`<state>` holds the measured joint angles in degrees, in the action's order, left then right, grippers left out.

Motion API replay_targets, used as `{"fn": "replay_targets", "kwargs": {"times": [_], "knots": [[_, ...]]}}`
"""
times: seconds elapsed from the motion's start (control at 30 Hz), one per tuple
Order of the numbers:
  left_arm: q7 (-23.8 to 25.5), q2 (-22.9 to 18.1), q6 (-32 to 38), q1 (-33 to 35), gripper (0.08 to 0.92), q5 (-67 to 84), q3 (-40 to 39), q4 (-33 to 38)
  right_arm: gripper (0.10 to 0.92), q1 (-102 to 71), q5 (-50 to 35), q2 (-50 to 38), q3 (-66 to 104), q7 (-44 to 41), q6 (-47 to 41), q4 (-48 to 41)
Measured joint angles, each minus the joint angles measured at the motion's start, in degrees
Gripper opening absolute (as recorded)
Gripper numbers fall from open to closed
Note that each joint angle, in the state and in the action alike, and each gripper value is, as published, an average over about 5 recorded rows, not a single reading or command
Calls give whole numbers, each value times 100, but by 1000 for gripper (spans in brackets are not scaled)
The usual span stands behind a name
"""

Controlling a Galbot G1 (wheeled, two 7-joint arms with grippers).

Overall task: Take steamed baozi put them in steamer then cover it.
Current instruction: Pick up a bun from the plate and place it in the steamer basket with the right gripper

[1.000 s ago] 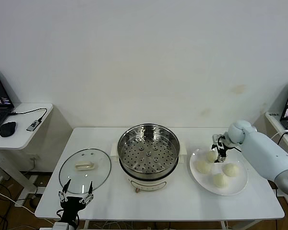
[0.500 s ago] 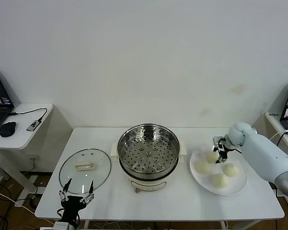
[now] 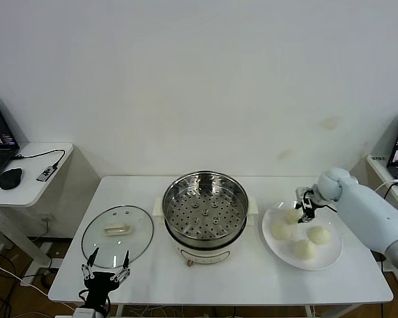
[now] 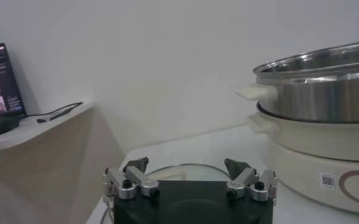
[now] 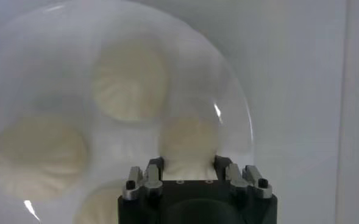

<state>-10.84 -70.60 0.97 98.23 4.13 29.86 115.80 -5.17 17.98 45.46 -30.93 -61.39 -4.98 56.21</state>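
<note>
The right gripper [image 3: 306,211] is down over the flat white plate [image 3: 325,260], its fingers pinching one of the four small round cream-white dough buns [image 5: 188,141], the rearmost on the plate. The round shiny steel steamer pot [image 3: 205,205] stands uncovered at mid-table, its clear glass lid [image 3: 117,234] lying flat beside it. The left gripper [image 3: 105,272] waits near the lid, fingers spread.
</note>
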Motion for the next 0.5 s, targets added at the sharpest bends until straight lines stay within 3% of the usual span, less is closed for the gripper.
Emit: {"fn": "replay_targets", "kwargs": {"times": [0.5], "knots": [[50,149,-68,-12,823,184,-90,139,508,1905,-1591,-983,-1533,-163,-266,1483]]}}
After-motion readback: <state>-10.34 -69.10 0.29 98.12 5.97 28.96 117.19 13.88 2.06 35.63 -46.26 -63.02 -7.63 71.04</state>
